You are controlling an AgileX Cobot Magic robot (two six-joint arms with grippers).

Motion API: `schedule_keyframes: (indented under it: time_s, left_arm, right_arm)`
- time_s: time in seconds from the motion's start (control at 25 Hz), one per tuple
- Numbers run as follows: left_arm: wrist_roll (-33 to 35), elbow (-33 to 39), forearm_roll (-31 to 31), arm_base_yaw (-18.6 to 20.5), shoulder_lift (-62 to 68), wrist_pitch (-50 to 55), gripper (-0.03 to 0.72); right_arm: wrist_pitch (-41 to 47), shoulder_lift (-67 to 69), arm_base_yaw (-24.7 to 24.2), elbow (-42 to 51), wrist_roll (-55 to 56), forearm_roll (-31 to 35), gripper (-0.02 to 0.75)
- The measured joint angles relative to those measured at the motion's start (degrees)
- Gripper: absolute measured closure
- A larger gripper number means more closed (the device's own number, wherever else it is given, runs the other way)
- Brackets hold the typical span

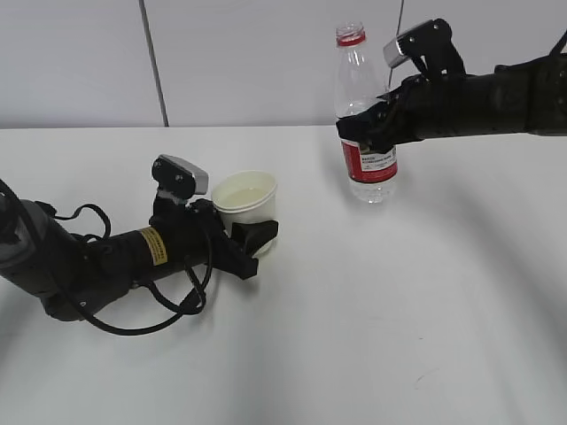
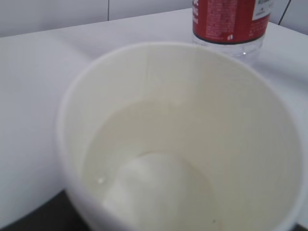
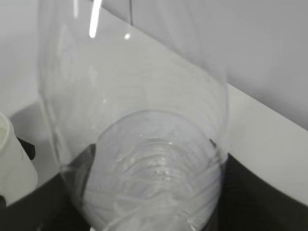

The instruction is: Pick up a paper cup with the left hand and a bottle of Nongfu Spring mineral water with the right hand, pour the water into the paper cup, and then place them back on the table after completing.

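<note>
White table (image 1: 416,336) and grey wall fill my outside view. My left hand (image 1: 257,237) grips the cup (image 1: 245,199); my right hand (image 1: 368,133) grips the upright bottle (image 1: 363,124). Left wrist: water (image 2: 144,178) sits in the cup. Right wrist: the bottle looks about half full. I think pouring is done; setting the bottle down and letting go remain.

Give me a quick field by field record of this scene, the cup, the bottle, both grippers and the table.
paper cup: white, upright on the table, holds clear liquid
bottle: clear plastic, red label, upright, no cap visible, base just above the table
left gripper: closed around the paper cup
right gripper: closed around the bottle at mid-height
table: plain white
cup to bottle: apart, not touching
</note>
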Motion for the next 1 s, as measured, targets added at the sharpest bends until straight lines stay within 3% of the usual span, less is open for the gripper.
schedule_keyframes:
  time_s: [0.48, 1.0]
  left_arm:
    - [0.1, 0.0, -0.2, 1.7, 0.0, 0.5, 0.307]
    - [0.3, 0.0, -0.2, 2.3, -0.1, 0.6, 0.307]
  right_arm:
    - [-7.4, 0.5, -1.1, 3.4, -13.9, 12.4, 0.266]
    - [-16.1, 5.6, -4.1, 3.6, -15.4, 15.4, 0.266]
